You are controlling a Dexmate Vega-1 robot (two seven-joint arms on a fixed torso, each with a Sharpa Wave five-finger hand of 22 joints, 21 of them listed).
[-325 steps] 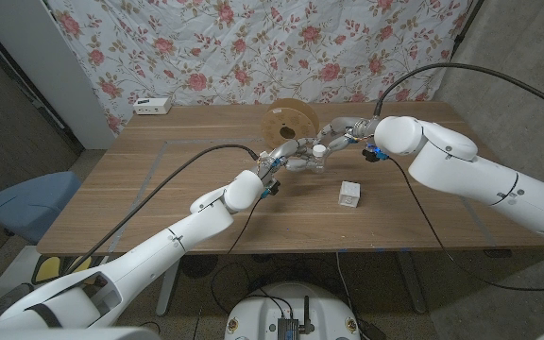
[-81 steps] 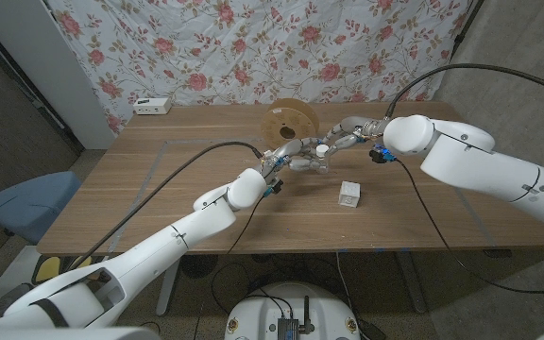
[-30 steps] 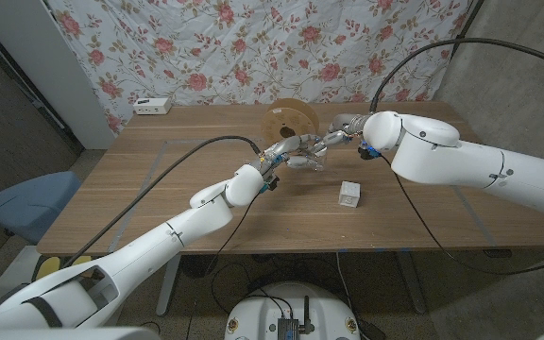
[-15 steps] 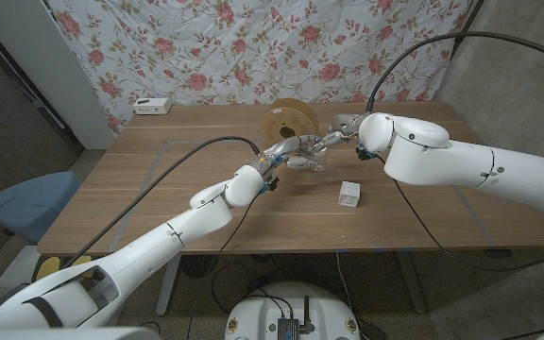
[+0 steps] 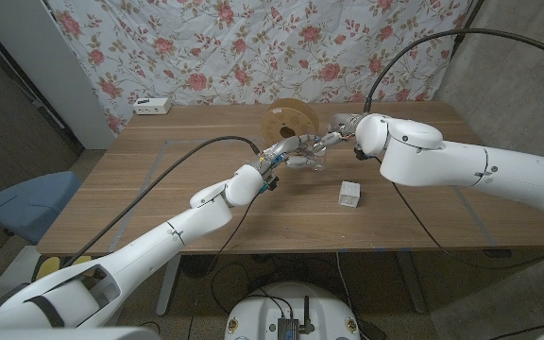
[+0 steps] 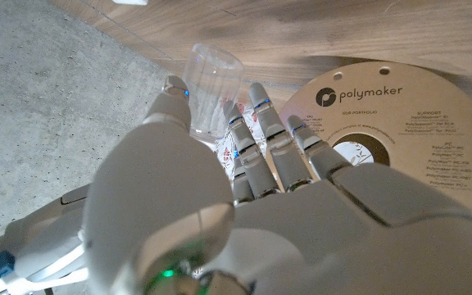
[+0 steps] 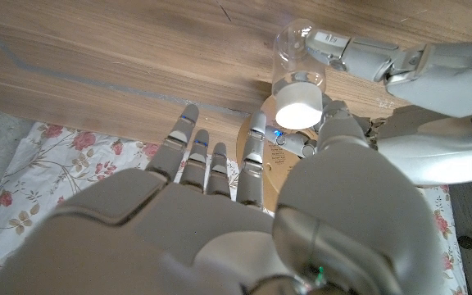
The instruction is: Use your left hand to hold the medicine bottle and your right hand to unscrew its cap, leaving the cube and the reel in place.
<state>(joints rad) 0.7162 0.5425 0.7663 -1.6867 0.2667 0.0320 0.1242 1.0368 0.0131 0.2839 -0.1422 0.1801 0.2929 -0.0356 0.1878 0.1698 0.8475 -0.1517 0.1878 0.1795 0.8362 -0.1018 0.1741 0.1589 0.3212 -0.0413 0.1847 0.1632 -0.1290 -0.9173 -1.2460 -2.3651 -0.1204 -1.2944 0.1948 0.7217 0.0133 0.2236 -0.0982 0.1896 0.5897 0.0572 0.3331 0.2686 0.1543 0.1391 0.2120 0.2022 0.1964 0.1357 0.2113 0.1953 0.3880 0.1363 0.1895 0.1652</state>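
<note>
A wooden surface [image 5: 159,179] fills the middle of the head view, with a floral cloth [image 5: 253,47] hung behind it. My two white arms come in from the bottom left corner and the right edge and meet just above the frame's centre.

A tan filament reel [image 5: 289,120] stands on edge in the upper middle, directly behind the meeting point. A small white cube [image 5: 349,195] sits lower and to the right of it, apart from both hands.

My left robot hand [image 5: 289,153] grasps the medicine bottle [image 5: 314,156], fingers wrapped on its clear body; the left wrist view shows the bottle [image 6: 211,98] at my fingertips [image 6: 256,102].

My right robot hand [image 5: 333,135] reaches in from the right, fingers spread toward the white cap [image 7: 298,111]. In the right wrist view the thumb and one finger flank the cap, but I cannot tell whether they actually press on it.

The bottle stands upright, long axis vertical, cap uppermost, just above frame centre. It lies immediately left of my right robot hand, which is level with the cap. I judge the twist must turn about that vertical axis while the left holds firm.
</note>
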